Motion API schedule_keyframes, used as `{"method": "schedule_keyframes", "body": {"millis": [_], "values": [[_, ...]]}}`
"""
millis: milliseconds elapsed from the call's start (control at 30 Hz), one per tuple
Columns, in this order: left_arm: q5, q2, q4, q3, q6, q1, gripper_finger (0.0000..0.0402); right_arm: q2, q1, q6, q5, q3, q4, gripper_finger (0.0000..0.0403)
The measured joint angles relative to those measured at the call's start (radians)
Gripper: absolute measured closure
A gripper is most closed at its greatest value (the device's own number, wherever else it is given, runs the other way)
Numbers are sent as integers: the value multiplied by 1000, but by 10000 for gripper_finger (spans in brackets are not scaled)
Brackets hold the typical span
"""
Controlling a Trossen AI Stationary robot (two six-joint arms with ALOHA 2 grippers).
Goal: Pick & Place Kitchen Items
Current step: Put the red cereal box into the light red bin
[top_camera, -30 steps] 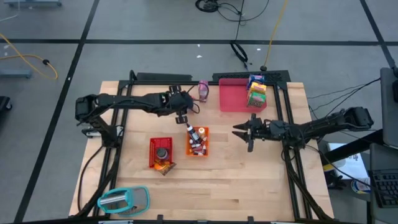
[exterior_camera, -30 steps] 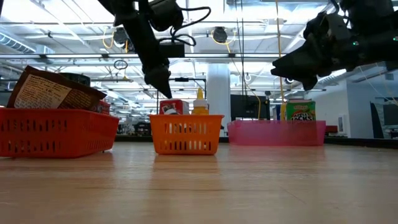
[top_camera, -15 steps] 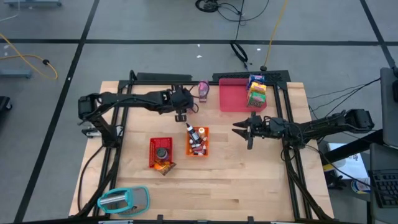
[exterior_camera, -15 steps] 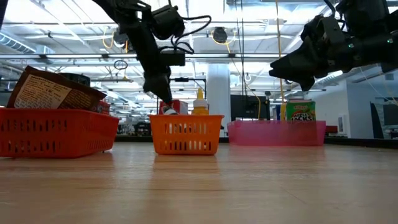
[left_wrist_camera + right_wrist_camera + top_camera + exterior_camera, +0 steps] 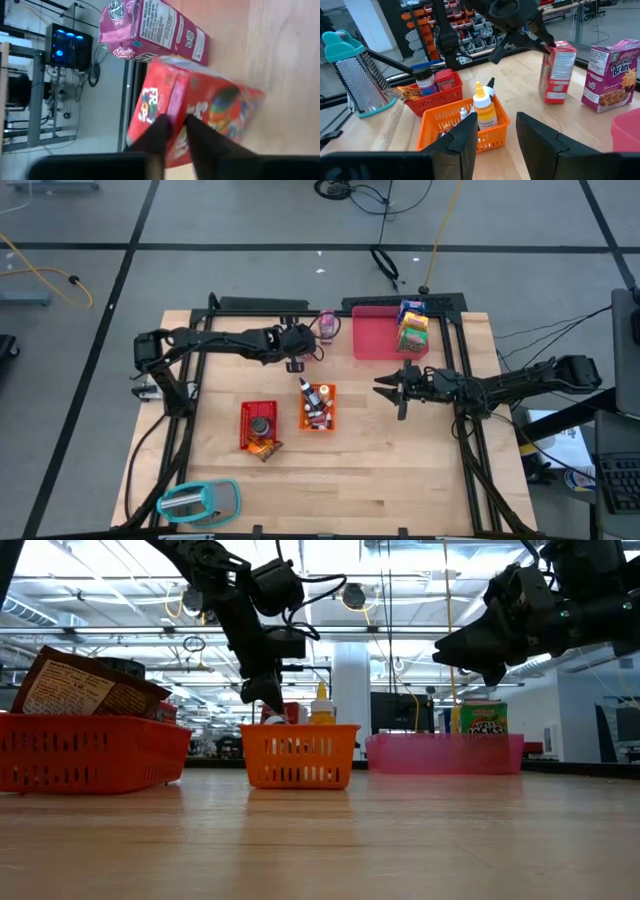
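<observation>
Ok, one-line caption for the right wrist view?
Left gripper clamps the top of an upright red carton beside a pink bran box, behind an orange basket of bottles.

We see a red cereal carton [image 5: 558, 72] upright on the table, a pink bran carton [image 5: 609, 75] upright just beside it. A yellow-capped bottle [image 5: 483, 111] stands among small bottles; a dark can [image 5: 260, 425] sits apart; blue and green cartons [image 5: 411, 328] stand together.

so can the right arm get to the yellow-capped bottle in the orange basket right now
Probably yes. The right tool hovers open beside the orange basket, and the yellow-capped bottle stands upright with nothing above it.
</observation>
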Motion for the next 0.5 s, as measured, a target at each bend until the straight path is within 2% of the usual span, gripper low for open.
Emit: {"method": "schedule_keyframes", "body": {"millis": [67, 100, 400, 500], "values": [[2, -3, -3, 0, -6, -1, 381, 0, 0, 0, 0, 0, 0, 273], [0, -2, -3, 0, -12, -3, 389, 0, 0, 0, 0, 0, 0, 273], [-60, -8, -8, 5, -26, -27, 400, 0, 0, -15, -1, 0, 74, 273], [-75, -10, -18, 26, -5, -45, 400, 0, -5, -43, -31, 22, 66, 273]]}}
